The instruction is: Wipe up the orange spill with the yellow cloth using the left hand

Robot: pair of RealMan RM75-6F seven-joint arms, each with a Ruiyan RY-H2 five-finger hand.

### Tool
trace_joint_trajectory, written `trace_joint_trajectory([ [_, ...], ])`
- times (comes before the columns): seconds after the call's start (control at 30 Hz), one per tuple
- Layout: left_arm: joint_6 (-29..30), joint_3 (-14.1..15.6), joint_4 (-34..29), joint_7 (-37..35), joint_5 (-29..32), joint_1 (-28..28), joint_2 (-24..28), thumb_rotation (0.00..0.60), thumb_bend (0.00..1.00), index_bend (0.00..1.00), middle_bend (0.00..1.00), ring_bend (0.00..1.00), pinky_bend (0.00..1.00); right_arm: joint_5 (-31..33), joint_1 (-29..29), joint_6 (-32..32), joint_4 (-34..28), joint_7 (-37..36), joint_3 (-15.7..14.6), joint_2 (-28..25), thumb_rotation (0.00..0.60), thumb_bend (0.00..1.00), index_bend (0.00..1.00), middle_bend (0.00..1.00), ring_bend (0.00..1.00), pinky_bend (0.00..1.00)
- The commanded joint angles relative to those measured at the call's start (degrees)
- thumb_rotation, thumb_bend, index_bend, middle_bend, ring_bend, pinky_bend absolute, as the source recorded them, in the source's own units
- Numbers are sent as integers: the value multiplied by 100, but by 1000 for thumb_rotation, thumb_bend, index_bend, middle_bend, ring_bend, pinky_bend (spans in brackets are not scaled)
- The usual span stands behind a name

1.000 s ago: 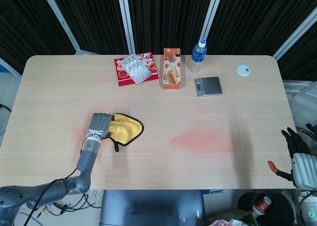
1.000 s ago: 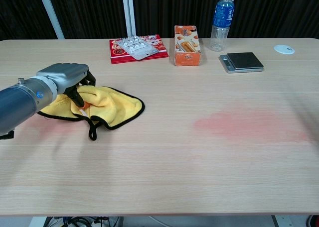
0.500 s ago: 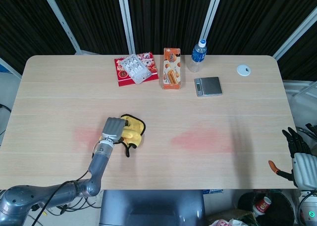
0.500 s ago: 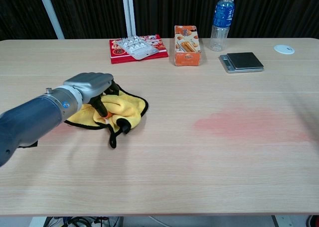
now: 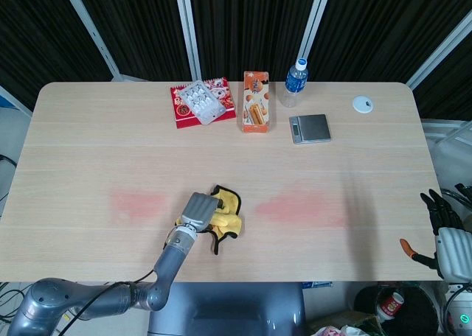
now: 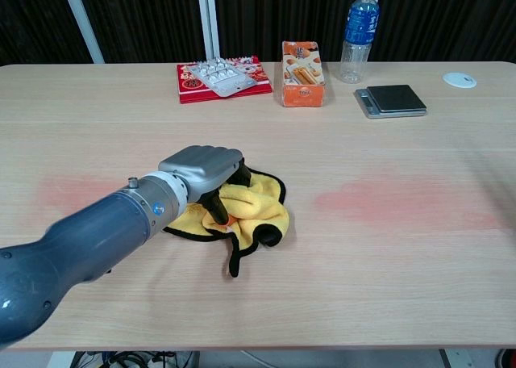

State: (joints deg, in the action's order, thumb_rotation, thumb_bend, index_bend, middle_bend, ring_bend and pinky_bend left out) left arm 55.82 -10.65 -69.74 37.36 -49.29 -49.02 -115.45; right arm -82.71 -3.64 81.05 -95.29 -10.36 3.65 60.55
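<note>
A yellow cloth (image 5: 227, 217) (image 6: 256, 205) with black edging lies bunched on the table, and my left hand (image 5: 200, 210) (image 6: 201, 168) presses down on its left part with fingers curled into the fabric. The larger orange spill (image 5: 304, 208) (image 6: 403, 201) spreads just right of the cloth, a small gap apart. A fainter orange patch (image 5: 137, 202) (image 6: 68, 190) lies to the left of the hand. My right hand (image 5: 442, 214) hangs off the table's right edge, fingers apart, holding nothing.
Along the far side stand a red box with a blister pack (image 5: 202, 102) (image 6: 219, 77), an orange carton (image 5: 255, 101) (image 6: 302, 73), a water bottle (image 5: 294, 82) (image 6: 359, 29), a small scale (image 5: 310, 128) (image 6: 393, 99) and a white disc (image 5: 362, 104) (image 6: 459, 80).
My left hand has slid the cloth to the right across the table, uncovering the faint left patch. The cloth has bunched up tighter and now sits near the large spill.
</note>
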Motion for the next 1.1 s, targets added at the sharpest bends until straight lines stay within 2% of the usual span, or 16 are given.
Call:
trace_joint_trajectory([
  [0.03,-11,17,42,36,-9,-11,-59,600,470,735,722,635,691,-2,-1,-1,-1,4,-1,2,600,174,0,0,0,129],
  [0.3,-36,-142,451,83,-6,-102,-152,600,470,736,723,635,691,0,5,7,9,-5,2,-2,600,174,0,0,0,129],
  [0.5,-65,-352,740,5,93,-97,-8,600,470,736,723,635,691,-14,0,3,19,31,-5,6,600,174,0,0,0,129],
  [0.9,8,-435,947,-227,88,200,705,600,470,736,724,635,691,-24,4,12,3,62,-10,5,600,174,0,0,0,129],
  [1.1,115,-623,912,-456,151,371,1159,600,470,736,724,635,691,-26,2,7,-1,70,-12,7,600,174,0,0,0,129],
])
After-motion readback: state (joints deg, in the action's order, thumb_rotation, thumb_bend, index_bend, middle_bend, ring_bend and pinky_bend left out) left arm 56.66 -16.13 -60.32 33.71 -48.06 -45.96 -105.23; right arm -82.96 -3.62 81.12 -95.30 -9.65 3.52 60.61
